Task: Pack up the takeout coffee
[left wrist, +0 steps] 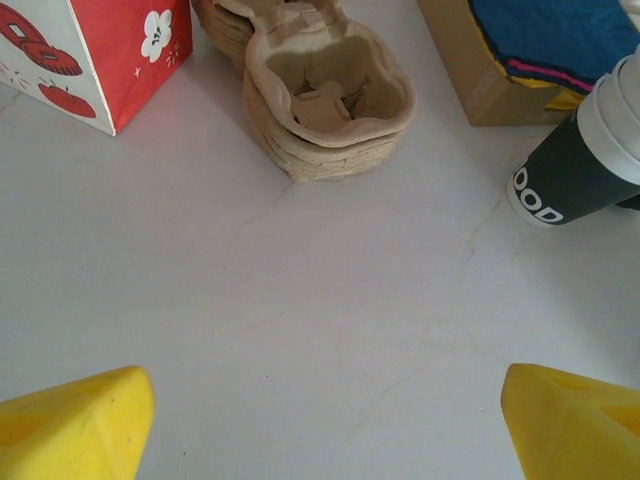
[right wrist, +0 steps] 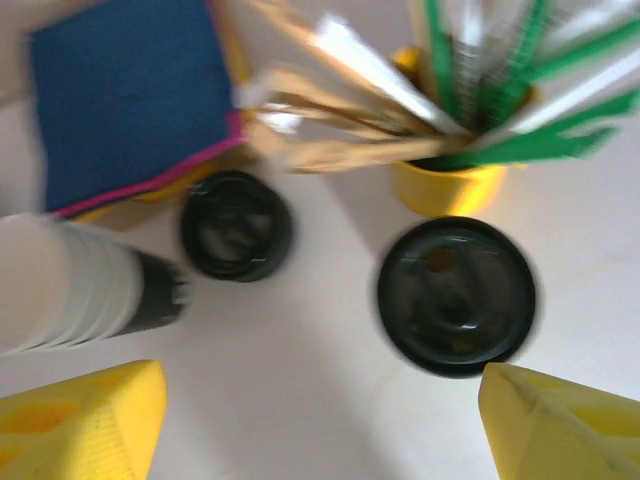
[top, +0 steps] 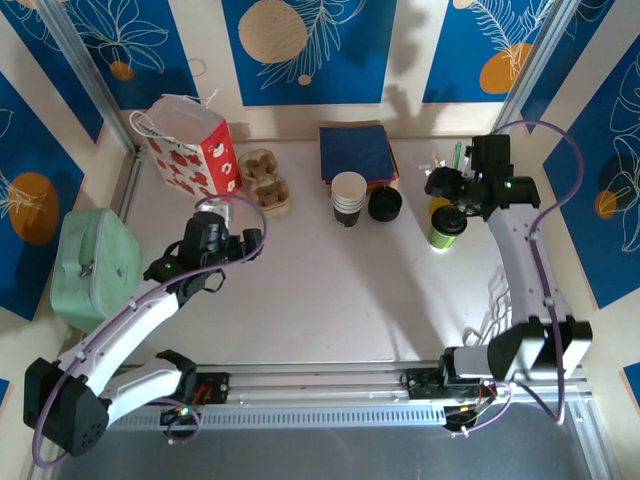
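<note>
Hanging open and empty, like the left gripper (left wrist: 320, 425), the right gripper (right wrist: 320, 420) could tip the coffee cup (right wrist: 457, 295) into the straw pot (right wrist: 447, 188).

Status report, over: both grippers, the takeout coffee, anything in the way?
Left gripper open, empty. Right gripper open, over takeout coffee, not gripping. Coffee upright, lid on. Straw holder close behind it.

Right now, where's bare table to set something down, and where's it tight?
Free: the wide middle of the table, between the left arm and right arm, near side of the white cups. Crowded: the back row, gift bag, cup carriers, napkins, black lids, straw holder, with the green coffee beside it.
</note>
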Controlling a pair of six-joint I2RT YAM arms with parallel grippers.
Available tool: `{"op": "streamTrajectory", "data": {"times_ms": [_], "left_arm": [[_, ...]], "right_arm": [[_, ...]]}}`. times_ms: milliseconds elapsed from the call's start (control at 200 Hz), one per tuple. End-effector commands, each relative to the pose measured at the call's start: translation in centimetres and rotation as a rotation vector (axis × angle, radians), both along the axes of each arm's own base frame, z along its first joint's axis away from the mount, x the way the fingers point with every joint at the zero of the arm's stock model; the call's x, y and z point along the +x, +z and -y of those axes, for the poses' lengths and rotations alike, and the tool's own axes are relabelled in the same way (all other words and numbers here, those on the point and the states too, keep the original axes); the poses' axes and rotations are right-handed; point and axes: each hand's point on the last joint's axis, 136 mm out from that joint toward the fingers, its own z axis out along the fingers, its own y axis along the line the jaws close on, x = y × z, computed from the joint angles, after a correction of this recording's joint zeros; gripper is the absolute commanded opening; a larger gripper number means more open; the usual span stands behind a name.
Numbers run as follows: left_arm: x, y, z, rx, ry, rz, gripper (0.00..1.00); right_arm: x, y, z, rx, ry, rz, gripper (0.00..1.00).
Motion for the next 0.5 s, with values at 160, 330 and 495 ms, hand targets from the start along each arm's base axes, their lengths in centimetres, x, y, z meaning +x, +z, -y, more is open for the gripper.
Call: {"op": "streamTrajectory", "data": {"times_ms": [160, 330, 495], "left_arm": [[1.5, 1.0, 0.2, -0.021, 0.062, -0.076, 0.89], [2.9, 0.8, 0.6, -0.027, 0.110, -0.142, 0.86], [4.4, 0.4, 0.8, -0.008, 0.167, -0.208, 0.84]], "right_arm": [[-1.9, 1.6, -10.0, 0.166, 0.302, 0.230, 0.81], [-2.5, -1.7, -14.7, 0.159, 0.385, 0.263, 0.81], [-3.2, -3.3, -17.9, 0.212, 0.452, 0.302, 0.81]]}}
